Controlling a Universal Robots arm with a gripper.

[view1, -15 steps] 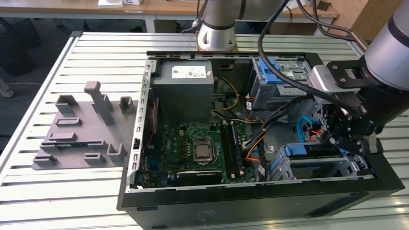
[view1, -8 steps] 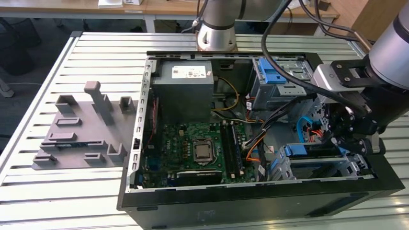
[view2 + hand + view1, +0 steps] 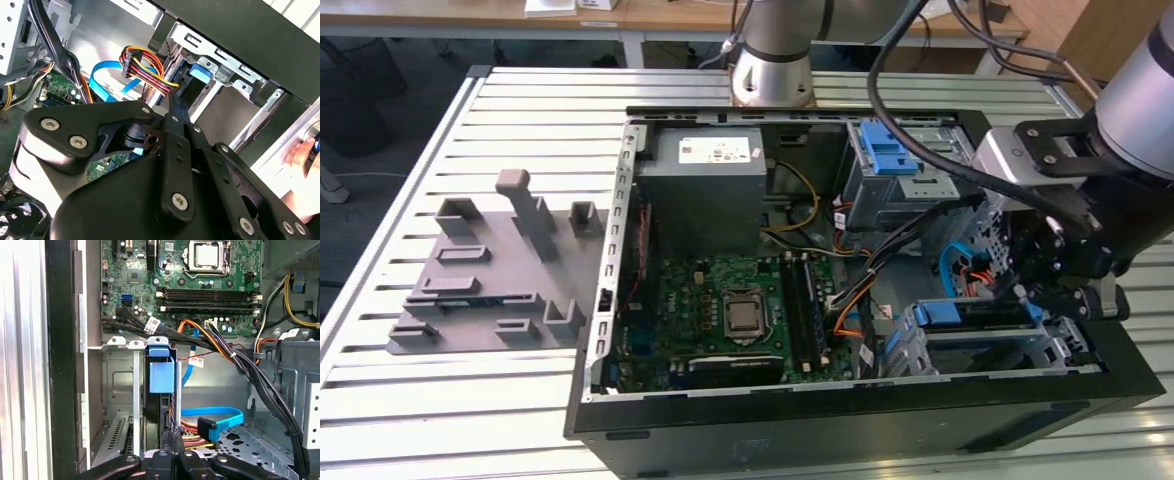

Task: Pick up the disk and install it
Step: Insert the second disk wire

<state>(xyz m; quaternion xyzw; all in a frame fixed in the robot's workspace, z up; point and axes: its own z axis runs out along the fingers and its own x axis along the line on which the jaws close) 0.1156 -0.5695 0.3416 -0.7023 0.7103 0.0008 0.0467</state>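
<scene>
– So, where is the disk (image 3: 161,380) now?

– Inside the computer case (image 3: 854,420). It sits on edge in the metal drive bay (image 3: 117,385) at the case's front corner, blue rail end outward. In the exterior view it lies at the corner of the case towards that view's right, beside the front wall.

– And the tool (image 3: 172,437)?

– It hangs over that same corner of the case. In the first wrist view its two fingers are drawn together with no gap, and their tips sit right at the near end of the disk. I cannot tell whether they actually press on it.

– What else is inside the case?

– The green motherboard (image 3: 720,310) covers the middle of the case floor. The grey power-supply box (image 3: 707,160) is at the far end of the case from the disk. A bundle of coloured wires (image 3: 145,62) and a flat blue cable (image 3: 220,417) run just beside the bay.

– Outside the case?

– A grey moulded holder (image 3: 494,270) lies on the slatted tabletop (image 3: 400,400), on the case's side towards the exterior view's left. In the second wrist view, a person's hand (image 3: 300,155) shows just outside the case wall.
</scene>
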